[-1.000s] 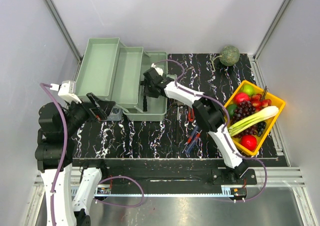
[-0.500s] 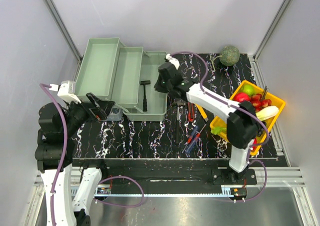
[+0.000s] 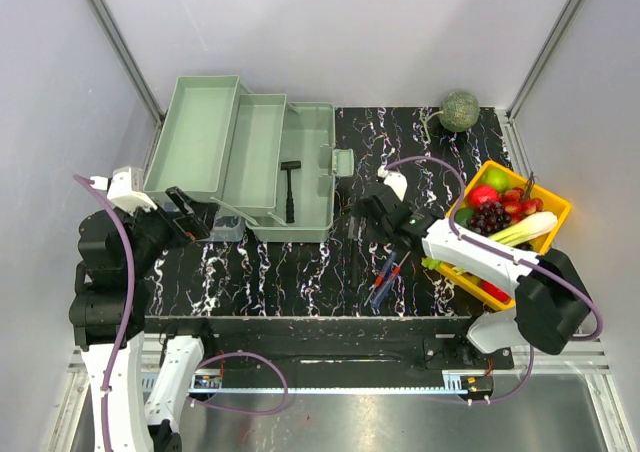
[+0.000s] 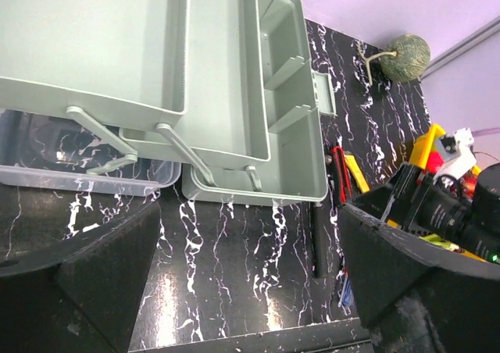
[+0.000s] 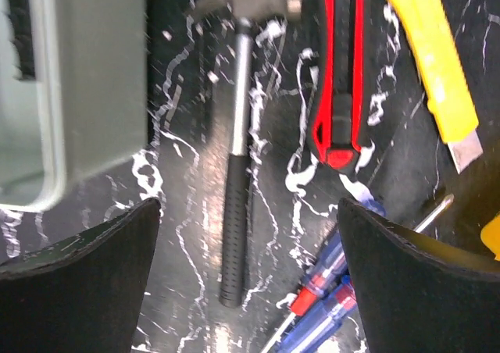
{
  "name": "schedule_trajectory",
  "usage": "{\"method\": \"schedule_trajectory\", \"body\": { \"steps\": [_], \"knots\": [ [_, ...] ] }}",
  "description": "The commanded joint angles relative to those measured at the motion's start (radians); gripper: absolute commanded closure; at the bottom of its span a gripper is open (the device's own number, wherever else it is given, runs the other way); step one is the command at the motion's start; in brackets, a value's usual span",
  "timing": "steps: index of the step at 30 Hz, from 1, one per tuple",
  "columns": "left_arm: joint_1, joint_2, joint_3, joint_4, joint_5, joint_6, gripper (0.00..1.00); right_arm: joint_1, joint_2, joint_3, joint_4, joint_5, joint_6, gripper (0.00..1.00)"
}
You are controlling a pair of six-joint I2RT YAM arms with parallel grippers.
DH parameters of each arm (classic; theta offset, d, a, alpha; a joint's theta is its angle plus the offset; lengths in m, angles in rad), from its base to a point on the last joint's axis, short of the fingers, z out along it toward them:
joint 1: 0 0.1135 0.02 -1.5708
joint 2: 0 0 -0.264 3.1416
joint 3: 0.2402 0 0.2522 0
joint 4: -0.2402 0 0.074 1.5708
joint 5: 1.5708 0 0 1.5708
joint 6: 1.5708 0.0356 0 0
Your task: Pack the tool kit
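The pale green toolbox (image 3: 310,172) stands open at the back left, trays folded out, with a small black hammer (image 3: 289,187) lying in its base. My right gripper (image 3: 364,216) is open and empty, hovering over the loose tools on the mat. In the right wrist view it (image 5: 246,206) is above a second hammer (image 5: 234,173) with a steel shaft, beside a red and black tool, a yellow knife (image 5: 426,56) and red and blue screwdrivers (image 5: 336,306). My left gripper (image 3: 195,220) is open and empty by the toolbox's near left corner (image 4: 250,189).
The clear lid (image 4: 78,173) lies left of the toolbox. A yellow fruit tray (image 3: 555,207) sits at the right edge and a melon (image 3: 460,110) at the back right. The screwdrivers (image 3: 385,277) lie near the mat's front middle.
My right gripper has left the black hammer in the toolbox, drawn back right and come over the tools on the mat. My left arm shifted slightly left.
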Motion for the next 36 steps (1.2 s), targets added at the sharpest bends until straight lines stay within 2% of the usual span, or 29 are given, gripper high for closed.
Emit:
{"method": "schedule_trajectory", "body": {
  "steps": [1,5,7,9,15,20,24,30,32,34,36],
  "knots": [
    [-0.003,-0.014,0.037,0.014,-0.071,0.01,0.01,0.008,0.017,-0.042,0.01,-0.044,-0.005,0.05],
    [-0.003,-0.02,0.029,0.012,-0.074,0.013,0.01,0.009,0.057,-0.077,0.042,-0.067,0.064,0.33],
    [-0.003,-0.021,0.026,0.012,-0.071,0.013,0.01,0.015,0.085,-0.094,0.069,-0.073,0.101,0.41],
    [-0.003,-0.023,0.022,0.011,-0.071,0.013,0.01,0.037,0.106,-0.105,0.103,-0.066,0.124,0.45],
    [-0.003,-0.018,0.011,0.023,-0.042,0.0,0.01,0.101,0.204,-0.05,0.105,-0.03,0.136,0.46],
    [-0.003,-0.014,0.009,0.025,-0.029,-0.005,0.01,0.15,0.289,0.034,-0.055,0.1,0.202,0.51],
    [-0.003,-0.014,0.014,0.025,-0.014,-0.007,0.01,0.167,0.332,0.038,-0.067,0.103,0.227,0.54],
    [-0.003,-0.009,0.02,0.026,-0.012,-0.004,0.01,0.178,0.37,0.039,-0.082,0.102,0.251,0.73],
    [-0.003,-0.006,0.017,0.026,-0.006,-0.005,0.01,0.178,0.382,0.045,-0.096,0.111,0.254,0.82],
    [-0.003,-0.009,0.014,0.029,0.001,-0.007,0.01,0.178,0.393,0.059,-0.127,0.132,0.258,0.99],
    [-0.003,-0.009,0.006,0.035,0.02,-0.013,0.01,0.178,0.387,0.064,-0.133,0.137,0.251,1.0]
  ]
}}
